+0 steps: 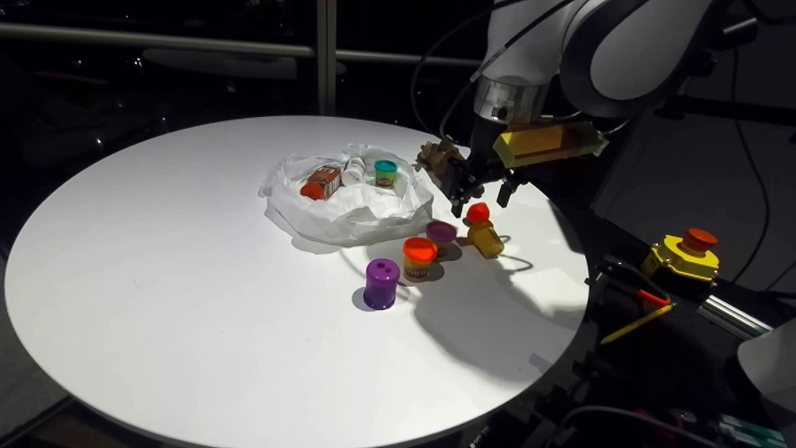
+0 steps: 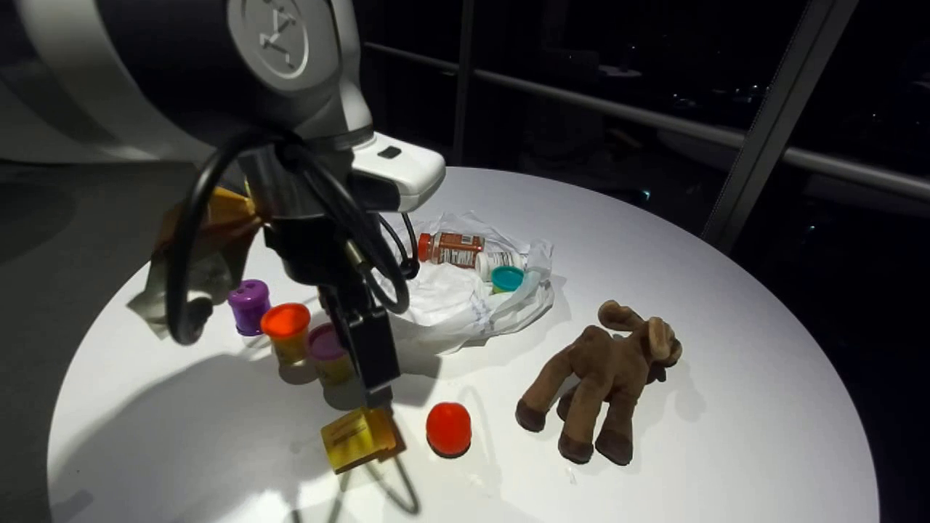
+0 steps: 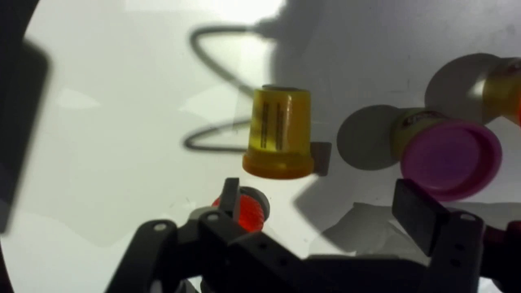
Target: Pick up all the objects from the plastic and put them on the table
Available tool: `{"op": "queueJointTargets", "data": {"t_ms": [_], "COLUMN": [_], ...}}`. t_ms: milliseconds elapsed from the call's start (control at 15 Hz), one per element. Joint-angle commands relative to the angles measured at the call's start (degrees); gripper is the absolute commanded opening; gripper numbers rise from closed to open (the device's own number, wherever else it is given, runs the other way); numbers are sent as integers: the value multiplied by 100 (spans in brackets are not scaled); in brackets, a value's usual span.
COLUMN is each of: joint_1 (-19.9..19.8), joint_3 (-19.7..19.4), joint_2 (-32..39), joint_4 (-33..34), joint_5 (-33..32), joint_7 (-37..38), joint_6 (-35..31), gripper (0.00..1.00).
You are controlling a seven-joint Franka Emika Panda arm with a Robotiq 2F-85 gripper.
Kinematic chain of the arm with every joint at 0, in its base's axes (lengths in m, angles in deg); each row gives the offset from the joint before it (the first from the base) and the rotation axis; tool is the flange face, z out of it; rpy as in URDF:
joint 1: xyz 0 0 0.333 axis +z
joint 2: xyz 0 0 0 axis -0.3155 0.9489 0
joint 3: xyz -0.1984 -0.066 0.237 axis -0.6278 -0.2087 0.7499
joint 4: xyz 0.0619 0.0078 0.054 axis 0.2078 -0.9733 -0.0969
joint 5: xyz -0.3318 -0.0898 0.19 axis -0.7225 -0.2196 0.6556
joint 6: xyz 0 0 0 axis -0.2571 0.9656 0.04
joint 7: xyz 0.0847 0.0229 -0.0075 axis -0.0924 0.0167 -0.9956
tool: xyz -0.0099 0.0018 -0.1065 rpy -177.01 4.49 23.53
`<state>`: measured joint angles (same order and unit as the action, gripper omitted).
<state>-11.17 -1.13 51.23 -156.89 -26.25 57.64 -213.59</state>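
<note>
Dark windows [image 1: 186, 81] are framing a round white table [image 1: 186, 298]. In an exterior view, crumpled white plastic [image 1: 336, 224] is lying on the table's far part, holding a brown bottle [image 1: 326, 178] with a red cap at left, a white bottle [image 1: 354, 171] in the middle and a teal-lidded tub [image 1: 385, 175] at right. Nearer, from right to left, a purple-lidded tub [image 1: 441, 233], an orange-lidded tub [image 1: 420, 256] and a purple container [image 1: 381, 285] are standing on the table. Farther right, a yellow tub [image 1: 485, 239] is lying on its side, with a red rounded object [image 1: 478, 213] just beyond. Above these, the gripper [image 1: 481, 201] is hovering; its fingers [image 3: 417, 215] are standing wide apart in the wrist view. In an exterior view, a brown plush animal [image 2: 607, 363] is lying right of the red rounded object.
</note>
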Motion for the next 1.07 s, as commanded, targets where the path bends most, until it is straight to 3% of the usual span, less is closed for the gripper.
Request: {"op": "queueJointTargets", "data": {"t_ms": [0, 467, 1000], "joint_1": [62, -150, -108], "joint_3": [3, 555, 631], "joint_2": [-683, -589, 749], "joint_4": [113, 1298, 2665], "joint_5": [-315, -373, 104], "joint_7": [186, -40, -595], "joint_6": [286, 606, 885], "gripper": [100, 100, 100]}}
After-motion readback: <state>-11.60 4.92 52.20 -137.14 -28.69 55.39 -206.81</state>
